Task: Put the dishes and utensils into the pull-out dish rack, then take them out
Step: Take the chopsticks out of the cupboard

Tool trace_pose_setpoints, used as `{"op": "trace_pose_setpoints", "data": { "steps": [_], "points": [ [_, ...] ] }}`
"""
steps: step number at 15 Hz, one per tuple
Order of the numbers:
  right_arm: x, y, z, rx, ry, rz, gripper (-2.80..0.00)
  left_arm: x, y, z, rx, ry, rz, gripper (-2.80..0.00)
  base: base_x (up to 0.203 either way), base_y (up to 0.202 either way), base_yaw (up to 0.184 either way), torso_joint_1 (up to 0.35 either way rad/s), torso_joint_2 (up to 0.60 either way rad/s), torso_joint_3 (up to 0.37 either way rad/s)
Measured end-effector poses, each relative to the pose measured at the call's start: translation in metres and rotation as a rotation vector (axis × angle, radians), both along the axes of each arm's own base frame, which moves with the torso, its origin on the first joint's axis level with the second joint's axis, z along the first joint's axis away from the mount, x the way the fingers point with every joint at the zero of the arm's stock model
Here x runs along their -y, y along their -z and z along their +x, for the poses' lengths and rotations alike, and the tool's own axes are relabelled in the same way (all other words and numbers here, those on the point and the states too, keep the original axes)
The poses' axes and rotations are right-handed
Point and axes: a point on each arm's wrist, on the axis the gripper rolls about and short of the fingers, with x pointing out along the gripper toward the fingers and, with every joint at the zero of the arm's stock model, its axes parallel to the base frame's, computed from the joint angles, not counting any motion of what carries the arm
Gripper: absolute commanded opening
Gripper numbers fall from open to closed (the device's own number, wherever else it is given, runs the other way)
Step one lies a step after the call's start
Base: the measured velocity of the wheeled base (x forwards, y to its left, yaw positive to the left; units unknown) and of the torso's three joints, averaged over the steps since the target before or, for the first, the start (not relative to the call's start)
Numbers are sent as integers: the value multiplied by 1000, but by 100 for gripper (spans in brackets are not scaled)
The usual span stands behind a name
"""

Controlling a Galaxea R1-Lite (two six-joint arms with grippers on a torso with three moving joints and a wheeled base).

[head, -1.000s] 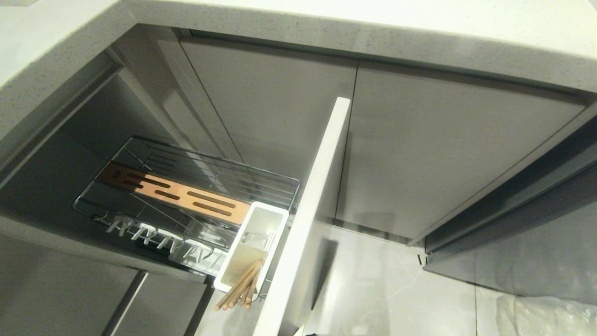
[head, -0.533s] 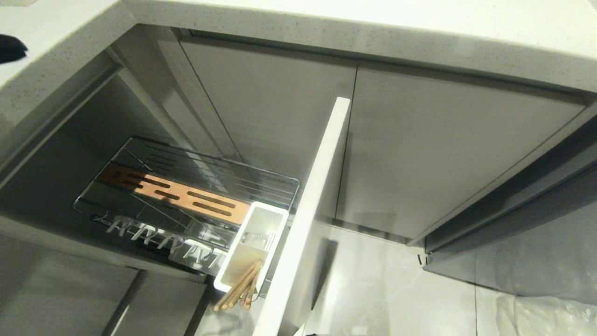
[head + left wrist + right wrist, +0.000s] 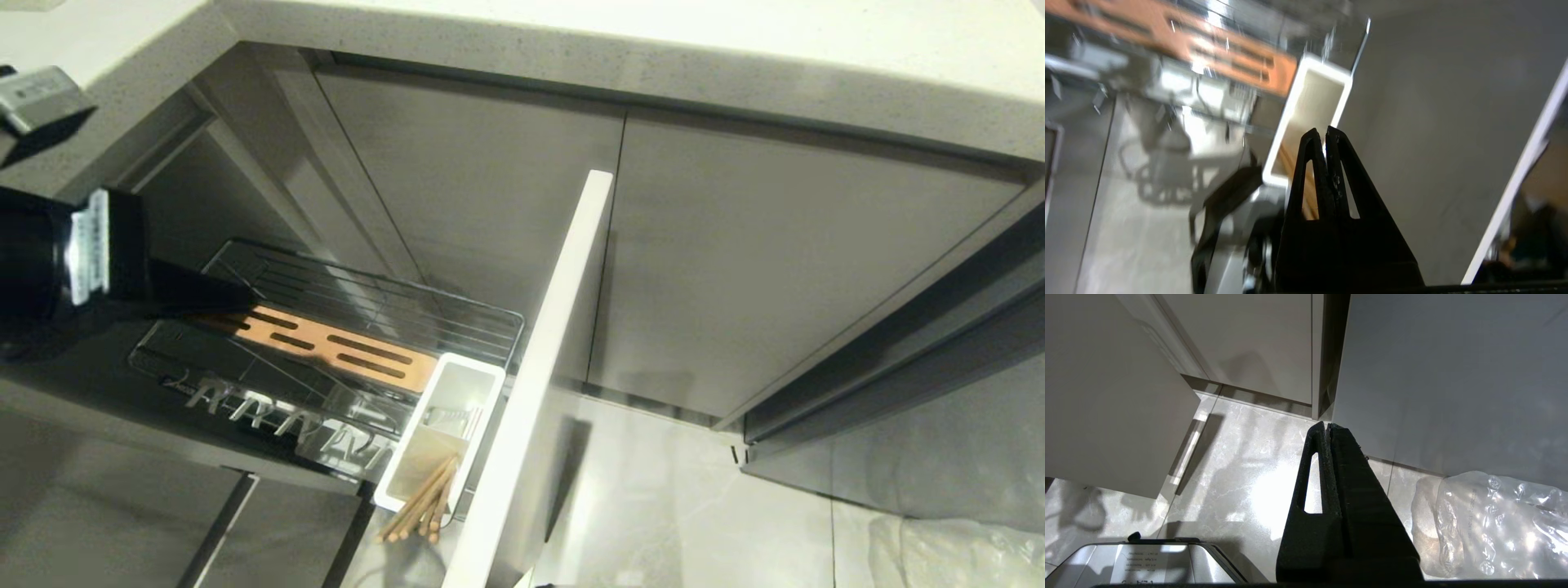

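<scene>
The pull-out dish rack (image 3: 482,314) stands drawn out of the cabinet, its pale front panel (image 3: 539,367) edge-on. A slotted wooden strip (image 3: 343,343) crosses the basket, with metal prongs (image 3: 269,412) along its near side. Light-wood chopsticks (image 3: 420,510) lean out of the white caddy (image 3: 441,433). A silvery thing lies deeper in the caddy; I cannot tell what it is. My left gripper (image 3: 245,296) hovers shut and empty over the rack's left end. In the left wrist view it (image 3: 1326,131) points toward the caddy (image 3: 1310,118). The right gripper (image 3: 1327,425) hangs shut above the floor. The dishes are out of view.
A speckled countertop (image 3: 571,49) overhangs the rack and the closed grey cabinet doors (image 3: 775,269). A clear plastic bag (image 3: 1490,522) lies on the tiled floor at the right. Part of the robot's base (image 3: 1147,563) shows below the right gripper.
My left arm has come into the head view from the left and now reaches over the rack's left end. The rack, the caddy and the chopsticks have not moved.
</scene>
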Motion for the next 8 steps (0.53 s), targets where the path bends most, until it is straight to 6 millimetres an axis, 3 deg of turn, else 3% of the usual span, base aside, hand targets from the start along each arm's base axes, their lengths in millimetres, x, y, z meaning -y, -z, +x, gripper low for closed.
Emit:
{"op": "trace_pose_setpoints", "data": {
  "steps": [8],
  "points": [
    [0, 0, 0, 0, 0, 0, -280, 34, 46, 22, -395, 147, 63, -280, 0, 0, 0, 0, 0, 0]
  ]
}}
